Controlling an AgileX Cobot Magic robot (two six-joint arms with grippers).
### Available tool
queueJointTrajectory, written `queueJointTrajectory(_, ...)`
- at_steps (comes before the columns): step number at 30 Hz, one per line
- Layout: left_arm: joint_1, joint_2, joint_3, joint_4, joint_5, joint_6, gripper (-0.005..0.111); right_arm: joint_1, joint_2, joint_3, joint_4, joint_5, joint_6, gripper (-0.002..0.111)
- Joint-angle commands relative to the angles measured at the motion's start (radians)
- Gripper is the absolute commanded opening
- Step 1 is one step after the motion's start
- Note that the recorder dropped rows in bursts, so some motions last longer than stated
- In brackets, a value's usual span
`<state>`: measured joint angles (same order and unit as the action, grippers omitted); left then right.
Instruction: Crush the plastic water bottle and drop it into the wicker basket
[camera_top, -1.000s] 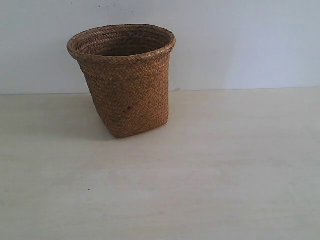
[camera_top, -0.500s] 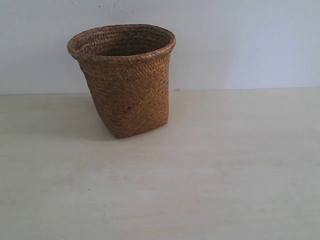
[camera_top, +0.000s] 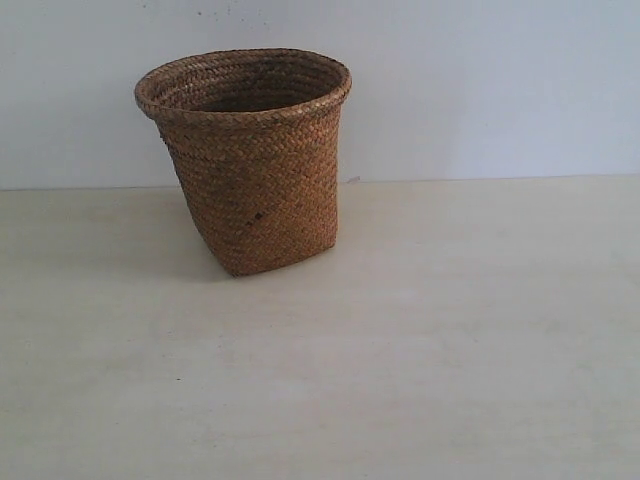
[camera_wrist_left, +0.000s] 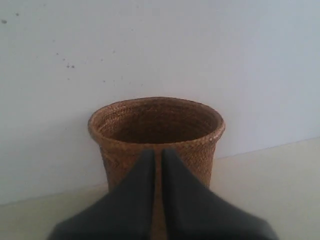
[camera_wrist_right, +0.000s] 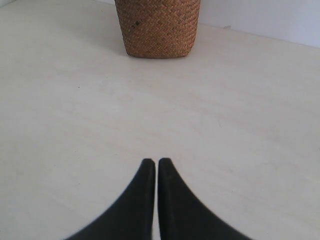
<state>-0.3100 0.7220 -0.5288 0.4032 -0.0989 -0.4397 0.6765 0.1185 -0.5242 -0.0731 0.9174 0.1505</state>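
Observation:
The brown wicker basket (camera_top: 250, 160) stands upright at the back of the pale table, left of centre, with a small dark spot on its side. The left wrist view looks at the basket (camera_wrist_left: 200, 150) from close by; my left gripper (camera_wrist_left: 158, 152) is shut with nothing in it, its tips level with the basket's rim. My right gripper (camera_wrist_right: 156, 162) is shut and empty above bare tabletop, with the basket (camera_wrist_right: 158, 27) well ahead of it. The plastic water bottle shows in no view. Neither arm appears in the exterior view.
A white wall (camera_top: 480, 80) rises right behind the basket. The pale wooden tabletop (camera_top: 400, 340) stretches in front of and to the right of the basket.

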Motion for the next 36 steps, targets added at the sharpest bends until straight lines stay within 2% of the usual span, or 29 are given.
queueJointTrajectory(1,0.072,-0.170,0.154,-0.003,-0.041,-0.039,0.004,0.002,-0.006,0.004,-0.003,-0.009,0.001,0.000)
queueJointTrajectory(4,0.116,-0.270,0.232,-0.003,-0.041,-0.039,0.004,0.002,-0.006,0.004,-0.003,-0.009,0.001,0.000)
queueJointTrajectory(9,0.152,-0.416,0.339,-0.003,-0.024,-0.048,0.004,0.002,-0.006,0.004,-0.003,-0.009,0.001,0.000)
queueJointTrajectory(14,0.172,-0.515,0.439,-0.031,-0.014,-0.173,0.004,0.002,-0.006,0.004,-0.003,-0.009,0.001,0.000)
queueJointTrajectory(19,0.189,-0.596,0.520,-0.057,0.054,-0.347,0.004,0.002,-0.006,0.004,-0.003,-0.009,0.001,0.000)
queueJointTrajectory(23,0.198,-0.679,0.529,-0.036,0.105,-0.345,0.004,0.002,-0.006,0.004,-0.003,-0.009,0.001,0.000)
queueJointTrajectory(31,0.198,-0.722,0.529,-0.048,0.393,-0.326,0.004,0.002,-0.006,0.004,-0.003,-0.009,0.001,0.000)
queueJointTrajectory(34,0.198,-0.722,0.529,-0.049,0.428,-0.317,0.004,0.002,-0.006,0.004,-0.003,-0.009,0.001,0.000)
queueJointTrajectory(36,0.198,-0.722,0.529,-0.049,0.426,-0.255,0.004,0.002,-0.006,0.004,-0.003,-0.009,0.001,0.000)
